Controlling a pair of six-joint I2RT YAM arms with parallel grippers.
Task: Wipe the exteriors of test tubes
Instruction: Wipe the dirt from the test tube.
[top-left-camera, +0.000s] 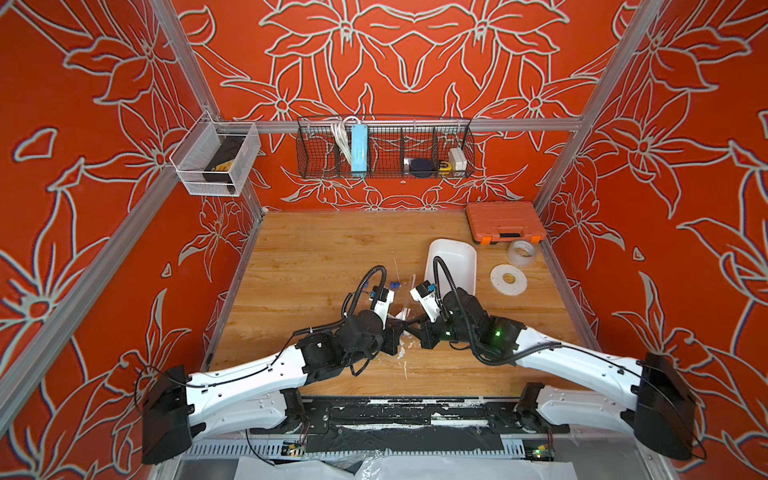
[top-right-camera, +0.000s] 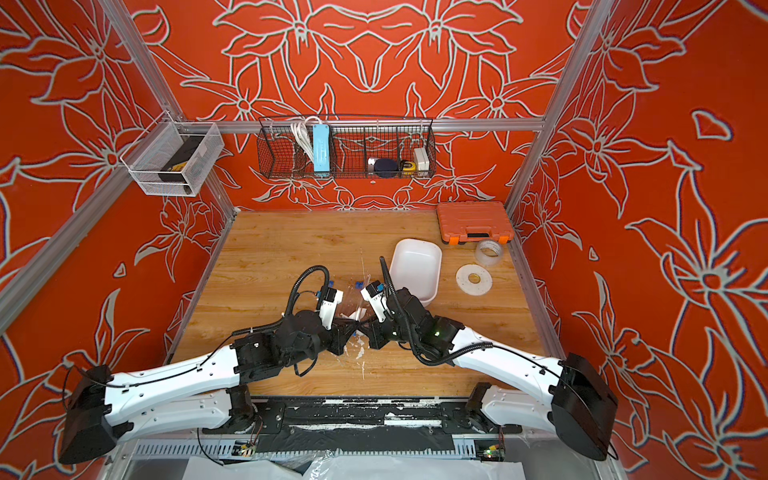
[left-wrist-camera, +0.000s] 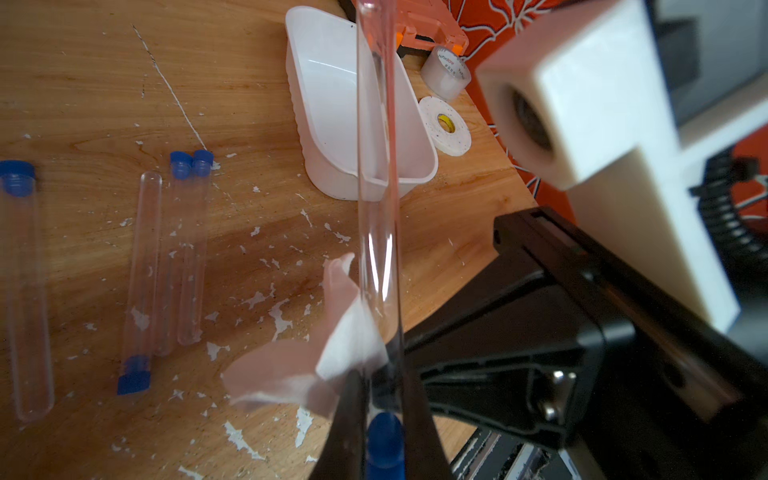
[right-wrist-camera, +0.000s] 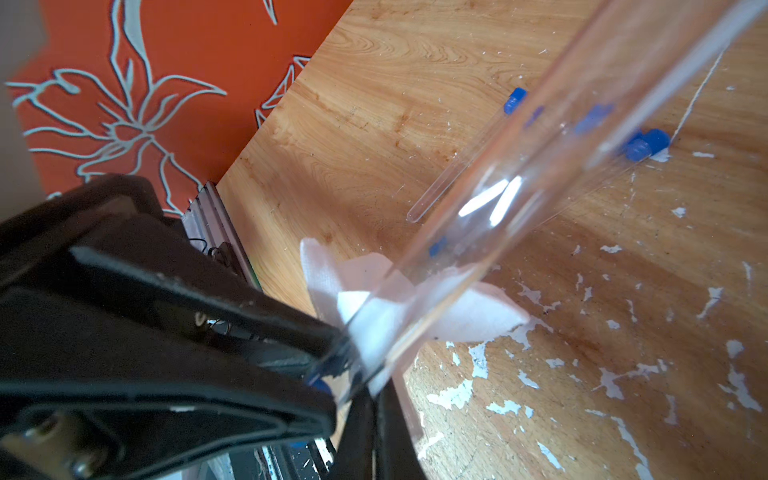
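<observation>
Both arms bend in and meet low in the middle of both top views. The left claw (left-wrist-camera: 376, 374) squeezes a tube (left-wrist-camera: 376, 166) at its blue cap end. The right claw (right-wrist-camera: 376, 390) pinches a tissue (right-wrist-camera: 374, 324) against that tube. Four more tubes (left-wrist-camera: 141, 270) lie on the table (left-wrist-camera: 83, 83) just above the claws there

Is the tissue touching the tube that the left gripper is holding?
Touching. The left wrist view shows the tissue wrapped against the tube, with no gap between them.
</observation>
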